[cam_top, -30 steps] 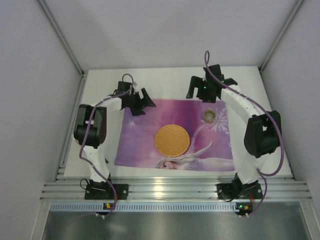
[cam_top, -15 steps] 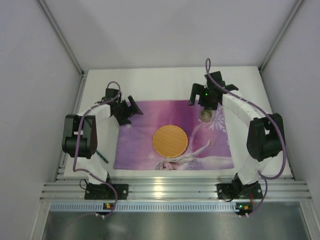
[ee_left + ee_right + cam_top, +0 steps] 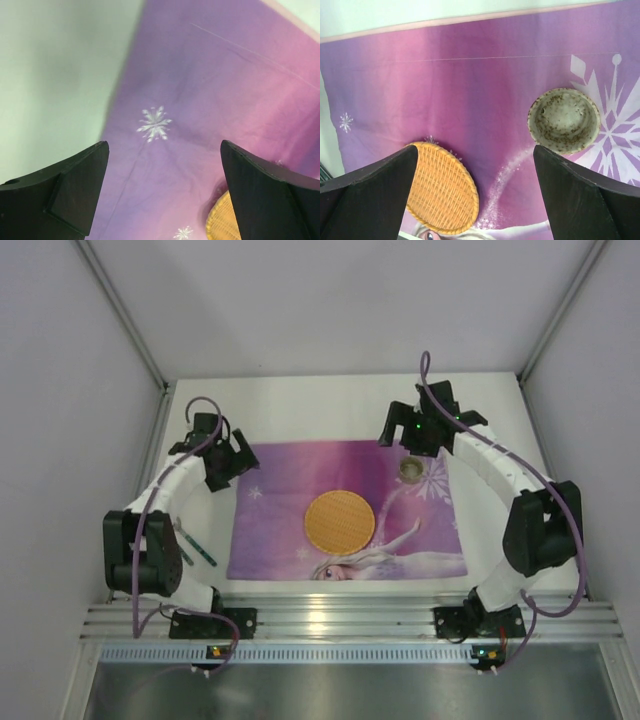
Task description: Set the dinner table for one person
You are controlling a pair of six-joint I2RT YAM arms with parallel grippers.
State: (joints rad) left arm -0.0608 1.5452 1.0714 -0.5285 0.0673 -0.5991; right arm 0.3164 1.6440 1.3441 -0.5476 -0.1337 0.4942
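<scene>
The dinner table [image 3: 330, 405], a plain white top, fills the floor of the enclosure and lies beneath both arms. At its left side, between the left arm's base and the mat's edge, a thin dark-green utensil [image 3: 196, 545] lies on the bare white surface; it is too small to tell its kind.

The left gripper [image 3: 230, 462] hangs over the far left corner of the purple printed placemat [image 3: 285, 505]. Its jaws stand wide apart with nothing between them. In the left wrist view the left gripper [image 3: 164, 146] straddles the mat's left edge. Bare dinner table [image 3: 50, 75] shows on the left of the frame and purple placemat [image 3: 215, 90] with white snowflakes on the right. The rim of the woven disc [image 3: 222, 222] peeks in beside the right finger [image 3: 270, 195].

In the middle of the placemat rests the round orange woven disc [image 3: 340, 520], flat and apart from both grippers. Further right, near the mat's far edge, sits a small speckled bowl [image 3: 412, 470].

The right gripper [image 3: 418, 430] hangs over the placemat's far edge, just beyond that bowl. Its jaws are spread wide and hold nothing. In the right wrist view the right gripper [image 3: 475, 150] looks down on the placemat [image 3: 470, 85]. The woven disc [image 3: 440, 187] lies by its left finger [image 3: 365, 200]. The speckled bowl [image 3: 564, 120] lies above its right finger, upright and touching neither. A strip of white dinner table [image 3: 420, 10] runs along the top of that view, beyond the mat.
</scene>
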